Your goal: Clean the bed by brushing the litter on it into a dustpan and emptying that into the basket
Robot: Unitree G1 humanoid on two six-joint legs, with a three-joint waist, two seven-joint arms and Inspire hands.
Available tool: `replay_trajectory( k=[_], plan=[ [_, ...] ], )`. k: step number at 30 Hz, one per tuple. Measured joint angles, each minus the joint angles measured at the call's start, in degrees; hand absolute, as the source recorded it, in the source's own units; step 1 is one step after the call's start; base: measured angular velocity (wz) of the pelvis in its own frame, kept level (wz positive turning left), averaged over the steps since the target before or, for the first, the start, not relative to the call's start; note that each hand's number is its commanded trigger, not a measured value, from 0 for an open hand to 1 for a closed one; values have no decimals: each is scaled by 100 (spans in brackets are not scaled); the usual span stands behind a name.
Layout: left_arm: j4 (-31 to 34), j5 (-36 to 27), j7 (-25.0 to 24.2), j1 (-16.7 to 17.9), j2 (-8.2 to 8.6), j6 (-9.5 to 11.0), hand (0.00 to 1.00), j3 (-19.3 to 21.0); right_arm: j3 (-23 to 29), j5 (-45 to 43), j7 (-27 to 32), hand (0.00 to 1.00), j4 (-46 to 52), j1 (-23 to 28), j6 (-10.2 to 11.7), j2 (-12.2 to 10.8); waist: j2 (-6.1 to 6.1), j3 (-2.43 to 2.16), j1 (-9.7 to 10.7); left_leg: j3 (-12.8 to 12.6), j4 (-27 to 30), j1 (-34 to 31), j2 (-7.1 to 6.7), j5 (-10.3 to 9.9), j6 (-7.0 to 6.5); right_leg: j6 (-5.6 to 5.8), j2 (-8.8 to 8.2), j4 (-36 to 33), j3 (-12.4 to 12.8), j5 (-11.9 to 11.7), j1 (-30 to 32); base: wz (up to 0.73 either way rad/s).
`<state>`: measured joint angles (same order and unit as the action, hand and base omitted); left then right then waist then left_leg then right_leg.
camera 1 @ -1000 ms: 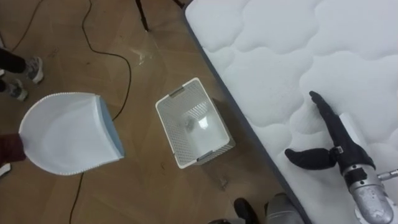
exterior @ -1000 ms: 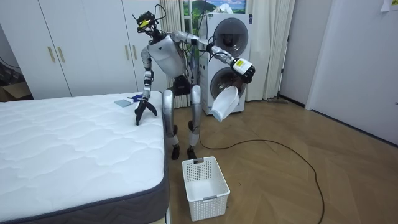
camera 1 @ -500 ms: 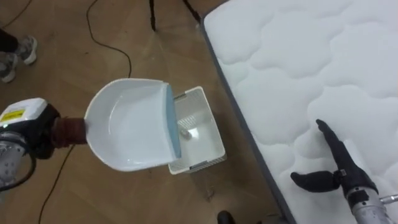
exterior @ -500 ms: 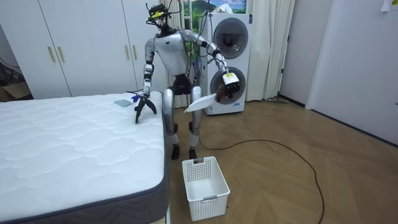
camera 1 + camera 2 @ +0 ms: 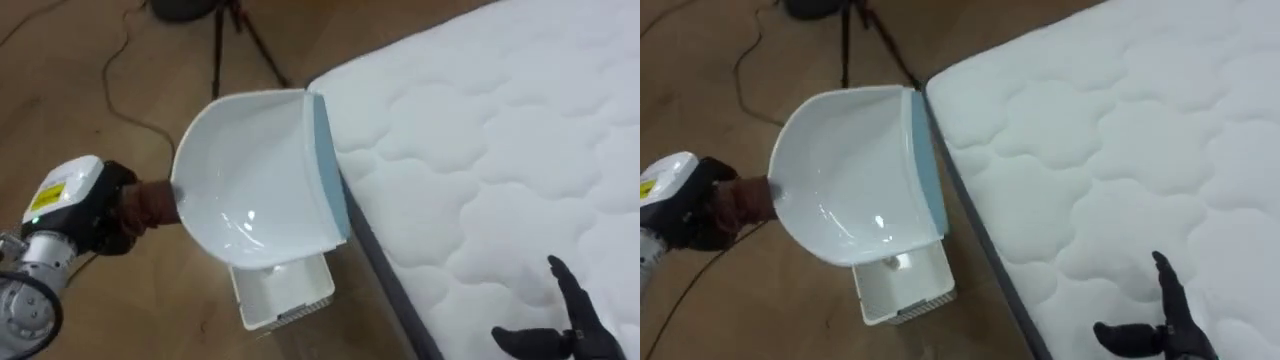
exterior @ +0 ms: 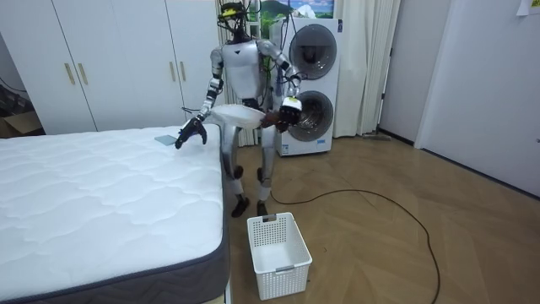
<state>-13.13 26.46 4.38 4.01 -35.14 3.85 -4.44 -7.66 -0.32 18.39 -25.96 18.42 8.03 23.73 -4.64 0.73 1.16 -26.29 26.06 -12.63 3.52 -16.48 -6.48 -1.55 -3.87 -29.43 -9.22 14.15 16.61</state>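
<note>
A small blue item [image 6: 164, 140] lies on the white mattress [image 6: 93, 198]; a white basket [image 6: 279, 253] stands on the wooden floor [image 6: 405, 245].

The dustpan [image 5: 255, 170] hides most of the white basket [image 5: 285, 295].

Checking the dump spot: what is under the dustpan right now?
The white basket on the floor; only one end shows. The dustpan, held by the left hand, covers the rest and its contents.
</note>
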Motion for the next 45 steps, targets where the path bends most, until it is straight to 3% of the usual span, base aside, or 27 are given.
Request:
replay_trajectory(
  k=[1, 2, 3, 4, 5, 6, 8, 9, 10, 11, 12, 14, 16, 18, 22, 23, 24, 25, 26, 27, 28, 29, 30, 33, 39, 43, 45],
  plan=[
    [7, -12, 0, 9, 51, 8, 100, 3, 0, 0, 0, 0, 6, -28, 0, -34, 8, -7, -8, -165, -64, 56, 60, 1, 0, -19, 12, 115, -86, -111, -8, -157],
    [74, -47, 0, 92, 139, 27, 100, 43, 0, 10, 0, 0, 36, -91, -4, -112, -6, -34, -92, -612, -239, 164, 225, 13, 3, -7, 61, 300, -304, -349, -89, -174],
    [167, -156, -1, 228, 201, 35, 100, 77, -3, 1, 7, 0, 192, -66, -15, -151, -13, -36, -139, -1028, -362, 322, 348, 15, 6, 79, -88, 5, -710, -335, -175, -176],
    [193, -227, -1, 268, 250, 35, 100, 77, -9, -3, 17, 0, 244, -48, -9, -154, -11, -37, -144, -1213, -453, 429, 366, 26, 25, 134, -196, -163, -881, -263, -287, -170],
    [207, -282, 0, 300, 369, 28, 100, 77, -15, -45, 25, 0, 239, -71, -10, -163, 5, -49, -170, -1610, -686, 661, 365, 76, 84, 269, -395, -372, -1146, -168, -605, -168],
    [216, -353, 1, 296, 453, 1, 100, 80, -33, -45, 26, 0, 234, -112, -7, -189, 41, -62, -225, -1958, -807, 827, 363, 97, 119, 352, -583, -405, -1244, -128, -929, -163],
    [276, -464, 2, 273, 524, -78, 100, 82, -58, -17, 27, 0, 226, -162, -4, -252, 140, -76, -275, -2346, -848, 917, 352, 115, 147, 461, -711, -44, -1322, -75, -1293, -150],
    [306, -526, 0, 241, 567, -110, 100, 85, -66, 6, 30, 0, 225, -175, 1, -312, 209, -37, -315, -2259, -812, 925, 339, 128, 166, 512, -695, 389, -1306, -40, -1360, -156],
    [305, -594, -1, 256, 596, -126, 100, 84, -90, 10, 29, 0, 221, -178, 3, -322, 233, -38, -332, -2039, -772, 911, 308, 142, 185, 516, -645, 540, -1282, -36, -1391, -149],
    [276, -711, -11, 292, 661, -146, 100, 79, -159, 10, 31, 0, 216, -204, 4, -322, 232, -43, -293, -1372, -724, 838, 231, 152, 202, 527, -547, 858, -1178, -55, -1577, -119],
    [251, -861, -26, 270, 704, -147, 100, 66, -227, 7, 33, 0, 216, -229, 12, -325, 234, -43, -181, -960, -649, 793, 186, 151, 205, 559, -508, 1128, -1125, -74, -1699, -90],
    [250, -1100, -99, 174, 767, -120, 100, 57, -228, 3, 32, 0, 222, -229, 21, -362, 228, -40, 63, -773, -622, 754, 171, 156, 222, 590, -476, 1293, -1142, -92, -1735, -37],
    [250, -1268, -175, 121, 779, -103, 100, -36, -226, -4, 30, 0, 230, -188, 21, -378, 228, -40, 233, -789, -680, 778, 179, 181, 263, 570, -452, 1262, -1066, -105, -1679, -22],
    [253, -1333, -335, 201, 903, -109, 100, -107, -211, -14, 20, 0, 232, -172, 21, -397, 222, -43, 370, -793, -718, 866, 200, 200, 294, 546, -405, 1263, -938, -118, -1642, -24],
    [261, -1348, -493, 321, 1101, -125, 100, -294, -119, -51, 14, 0, 397, -165, 22, -404, 222, -48, 331, -762, -769, 985, 165, 244, 357, 490, -373, 1144, -595, -94, -1476, -51],
    [262, -1342, -493, 439, 1229, -134, 100, -277, -107, -94, -4, 0, 467, -172, 50, -416, 210, -51, 254, -442, -773, 1029, 125, 245, 365, 458, -298, 1138, -335, -114, -1420, -118],
    [264, -1335, -491, 544, 1313, -133, 100, -262, -107, -183, -59, 0, 503, -185, 85, -428, 204, -55, 94, 239, -782, 1056, 14, 251, 385, 416, -206, 1120, -25, -149, -1348, -138],
    [264, -1334, -487, 602, 1346, -133, 100, -246, -110, -252, -111, 0, 509, -203, 86, -431, 207, -53, 9, 643, -815, 1092, -57, 262, 403, 396, -160, 1127, 130, -163, -1331, -155],
    [263, -1334, -478, 739, 1404, -133, 100, -202, -116, -343, -227, 0, 520, -232, 86, -438, 209, -53, -46, 1290, -907, 1207, -170, 269, 439, 361, -75, 1182, 339, -194, -1361, -136],
    [271, -1336, -478, 848, 1448, -130, 100, -174, -113, -451, -301, 0, 546, -216, 85, -439, 204, -64, -94, 1663, -962, 1290, -253, 258, 479, 331, 4, 1200, 520, -215, -1369, -120],
    [275, -1337, -478, 878, 1471, -130, 85, -168, -108, -481, -322, 0, 563, -201, 85, -438, 214, -64, -90, 1776, -1007, 1346, -269, 253, 490, 320, 40, 1199, 614, -222, -1368, -96],
    [315, -1331, -473, 945, 1553, -123, 61, -134, -80, -533, -371, 0, 614, -163, 82, -438, 226, -63, -76, 1891, -1105, 1454, -279, 240, 515, 296, 112, 1193, 759, -237, -1351, -83],
    [322, -1319, -445, 966, 1643, -119, 0, -133, -59, -620, -400, 0, 665, -123, 81, -437, 236, -59, -74, 1895, -1207, 1550, -275, 236, 528, 282, 171, 1170, 905, -246, -1328, -80],
    [323, -1328, -332, 970, 1796, -91, 0, -137, -60, -686, -440, 0, 699, -145, 79, -450, 255, -74, -85, 1902, -1392, 1687, -256, 246, 551, 236, 305, 1142, 1128, -339, -1213, -72],
    [305, -1351, 24, 971, 1889, 54, 0, -138, -53, -675, -412, 0, 585, -151, 80, -621, 359, -104, -122, 2182, -1444, 1747, -225, 260, 575, 169, 409, 1187, 1097, -424, -1190, -43],
    [146, -1355, 102, 958, 1915, 137, 0, -138, -54, -669, -413, 0, 531, -177, 80, -645, 358, -72, -154, 2177, -1466, 1882, -225, 260, 575, 164, 409, 1191, 1021, -423, -1281, -15],
    [-44, -1351, 174, 957, 1915, 143, 0, -129, -51, -643, -415, 0, 521, -190, 73, -661, 381, -33, -150, 2166, -1474, 1916, -234, 259, 575, 162, 381, 1167, 883, -422, -1284, -11]
  ],
)
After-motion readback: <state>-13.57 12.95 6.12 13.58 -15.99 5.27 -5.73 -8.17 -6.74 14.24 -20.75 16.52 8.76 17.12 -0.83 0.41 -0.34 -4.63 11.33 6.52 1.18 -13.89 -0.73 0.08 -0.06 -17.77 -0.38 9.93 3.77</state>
